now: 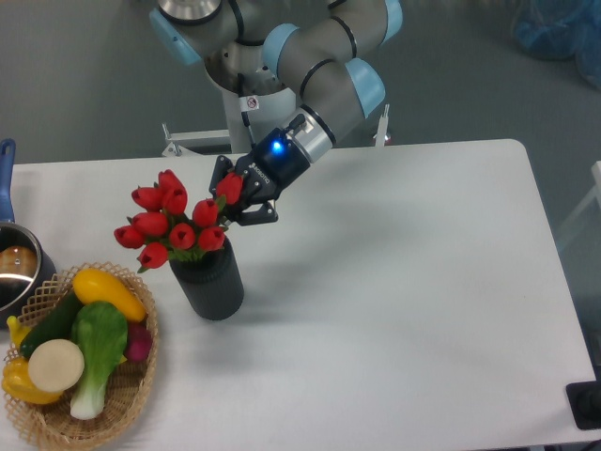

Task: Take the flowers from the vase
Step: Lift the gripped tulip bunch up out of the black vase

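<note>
The flowers (174, 225), a bunch of red tulip buds with green leaves, stand in the vase (208, 282), a short dark ribbed cylinder at the left middle of the white table. My gripper (235, 199) comes in from the upper right and sits at the right edge of the bunch, just above the vase's mouth. Its jaws are spread, with one red bud (230, 186) between them. The bunch is not lifted. The stems are hidden inside the vase.
A wicker basket (127, 399) of vegetables and fruit stands at the front left, close to the vase. A metal pot (17, 272) with a blue handle sits at the left edge. The table (404, 282) stretches to the right.
</note>
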`<state>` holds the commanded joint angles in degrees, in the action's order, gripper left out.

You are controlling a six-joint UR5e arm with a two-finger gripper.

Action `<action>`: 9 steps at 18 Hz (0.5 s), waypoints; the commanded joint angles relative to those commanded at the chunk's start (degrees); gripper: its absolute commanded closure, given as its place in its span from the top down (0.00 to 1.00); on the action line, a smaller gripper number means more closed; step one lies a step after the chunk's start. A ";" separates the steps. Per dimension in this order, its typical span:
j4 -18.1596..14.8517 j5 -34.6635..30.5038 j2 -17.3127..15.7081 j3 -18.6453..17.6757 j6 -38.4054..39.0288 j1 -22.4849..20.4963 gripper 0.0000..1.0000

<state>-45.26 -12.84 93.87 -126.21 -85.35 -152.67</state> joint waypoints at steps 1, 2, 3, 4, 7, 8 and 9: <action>0.00 0.27 0.00 0.18 0.44 -0.09 0.00; 0.00 0.36 -0.09 0.27 0.88 -0.26 0.00; 0.00 0.44 -0.35 0.70 1.49 -0.35 0.00; 0.00 0.53 -0.79 1.31 2.72 -0.35 0.00; 0.00 1.85 -0.88 4.74 7.98 -0.35 0.00; 0.00 1.85 -0.88 5.97 9.65 -0.35 0.00; 0.00 1.94 -0.88 6.94 11.06 -0.35 0.00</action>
<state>-45.26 -10.90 92.99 -119.28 -74.28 -153.02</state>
